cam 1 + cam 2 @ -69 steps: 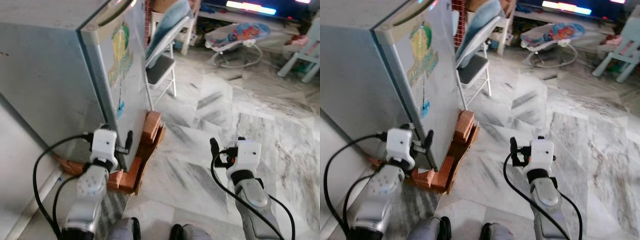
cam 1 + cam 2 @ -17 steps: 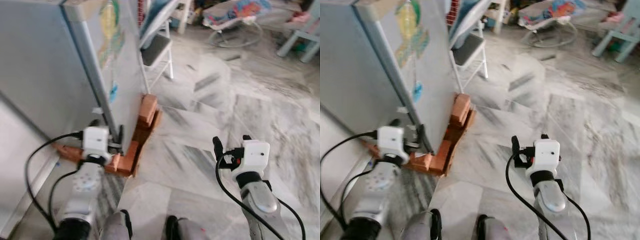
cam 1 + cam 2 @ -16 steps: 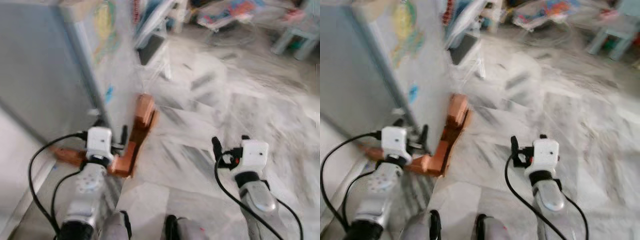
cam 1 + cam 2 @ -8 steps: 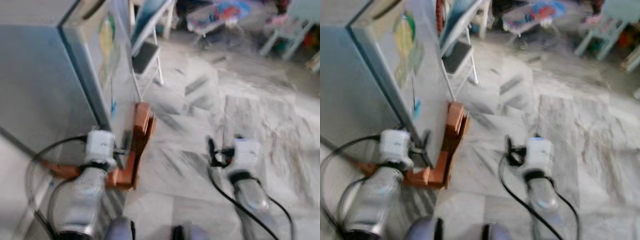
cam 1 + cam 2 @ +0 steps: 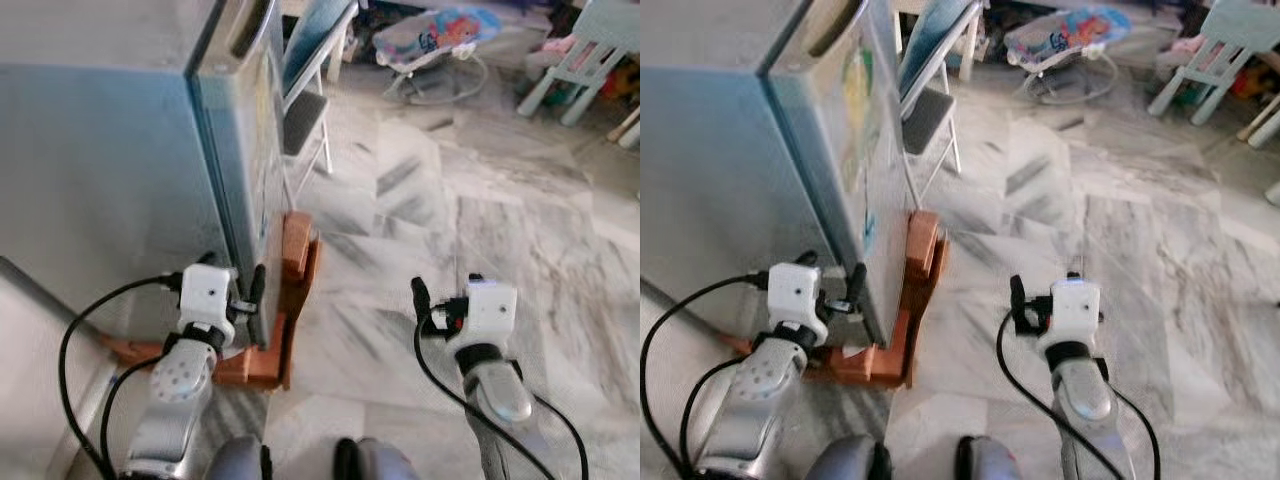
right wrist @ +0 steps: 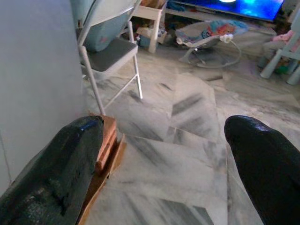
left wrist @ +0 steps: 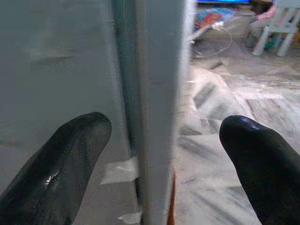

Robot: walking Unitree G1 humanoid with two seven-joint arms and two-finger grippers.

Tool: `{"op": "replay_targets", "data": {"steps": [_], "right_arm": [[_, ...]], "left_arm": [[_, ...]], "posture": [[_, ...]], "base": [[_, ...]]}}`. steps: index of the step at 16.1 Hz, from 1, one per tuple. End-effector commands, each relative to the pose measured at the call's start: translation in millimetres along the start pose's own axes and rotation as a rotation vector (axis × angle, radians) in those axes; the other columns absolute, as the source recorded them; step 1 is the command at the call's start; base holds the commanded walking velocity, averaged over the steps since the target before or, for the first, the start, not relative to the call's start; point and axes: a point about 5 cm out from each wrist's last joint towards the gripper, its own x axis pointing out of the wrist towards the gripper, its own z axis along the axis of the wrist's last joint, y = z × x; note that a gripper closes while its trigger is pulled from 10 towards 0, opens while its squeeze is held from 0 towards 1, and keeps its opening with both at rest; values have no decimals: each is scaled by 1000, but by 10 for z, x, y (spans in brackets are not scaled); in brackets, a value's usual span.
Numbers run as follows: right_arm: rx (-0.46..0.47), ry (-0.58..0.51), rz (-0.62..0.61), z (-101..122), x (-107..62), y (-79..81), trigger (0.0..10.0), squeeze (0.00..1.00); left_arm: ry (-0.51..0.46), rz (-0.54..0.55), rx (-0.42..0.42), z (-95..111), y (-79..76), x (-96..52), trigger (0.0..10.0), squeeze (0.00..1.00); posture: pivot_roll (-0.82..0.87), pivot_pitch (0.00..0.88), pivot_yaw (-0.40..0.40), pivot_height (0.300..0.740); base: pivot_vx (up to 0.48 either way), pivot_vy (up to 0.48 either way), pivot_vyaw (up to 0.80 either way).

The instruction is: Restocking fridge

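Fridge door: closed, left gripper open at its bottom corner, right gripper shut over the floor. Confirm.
Not quite. The right gripper is open, its fingers wide apart in the right wrist view. The rest holds: the fridge door is closed, with the left gripper open at its bottom corner.

Head cams look down-fwd; wrist cams look fwd, close; all share fridge (image 5: 150,130).
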Motion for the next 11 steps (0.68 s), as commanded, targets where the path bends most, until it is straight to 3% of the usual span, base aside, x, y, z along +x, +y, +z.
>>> {"op": "replay_targets", "data": {"steps": [1, 7, 11], "right_arm": [[-17, 27, -23, -61, -39, -78, 10000, 0], [-29, 76, -7, -147, -97, -82, 10000, 0], [-23, 92, -3, -171, -129, -62, 10000, 0]], "left_arm": [[0, -32, -1, 15, -74, 17, 10000, 0], [-22, -91, -6, 109, -104, 230, 10000, 0], [-18, -24, 26, 146, 4, 383, 10000, 0]], "posture": [[92, 137, -56, 740], [76, 134, -57, 740], [69, 140, -51, 740]], "base": [[0, 0, 0], [0, 0, 0], [0, 0, 0]]}}
